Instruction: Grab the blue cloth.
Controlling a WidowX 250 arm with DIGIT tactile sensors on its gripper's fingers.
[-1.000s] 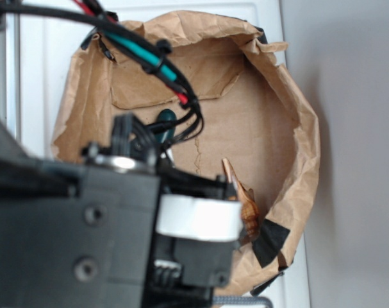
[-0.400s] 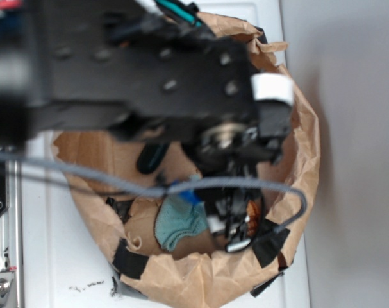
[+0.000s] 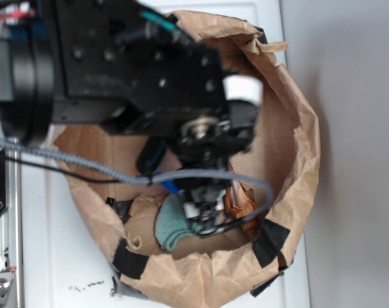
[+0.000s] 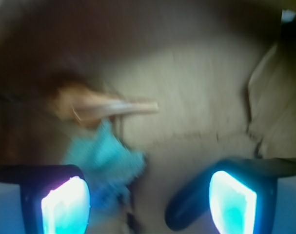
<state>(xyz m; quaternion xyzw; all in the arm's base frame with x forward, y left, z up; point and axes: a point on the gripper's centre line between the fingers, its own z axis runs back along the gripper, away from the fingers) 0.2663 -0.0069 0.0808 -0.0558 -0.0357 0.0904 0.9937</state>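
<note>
— How do the jaws stand?
— The gripper [image 4: 148,202] is spread wide, gripping nothing.
— And the blue cloth [image 4: 105,157]?
— Ahead of the left finger [image 4: 65,208], on the paper bag's floor [image 4: 196,97] (blurred). The brown seashell [image 4: 96,105] lies just beyond it; the dark green cucumber toy [image 4: 191,207] sits by the right finger.

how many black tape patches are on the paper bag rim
At least 5 visible in the exterior view: one on the paper bag's lower right rim, one on the lower left rim, a smaller one on the left inner wall, one at the top right rim, and one at the bottom right edge. The arm may hide more.
</note>
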